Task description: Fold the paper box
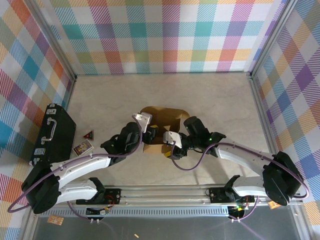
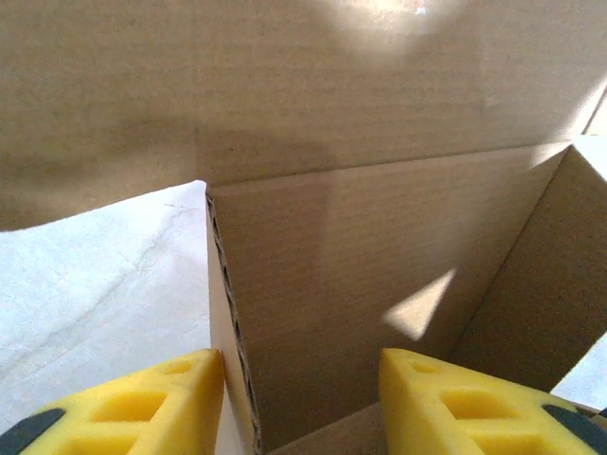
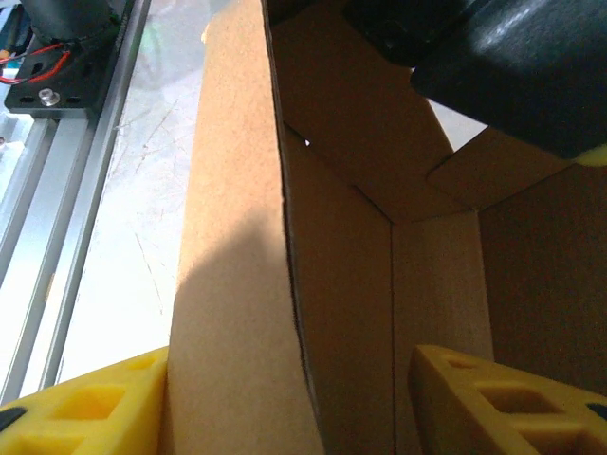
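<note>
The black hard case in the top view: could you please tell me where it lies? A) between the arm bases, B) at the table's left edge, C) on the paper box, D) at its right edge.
B: the black hard case lies far left on the table, apart from the paper box.

The left gripper (image 1: 152, 133) and the right gripper (image 1: 167, 152) meet over the brown paper box (image 1: 167, 116) between them. A black case (image 1: 52, 134) lies well outside the left gripper.
</note>
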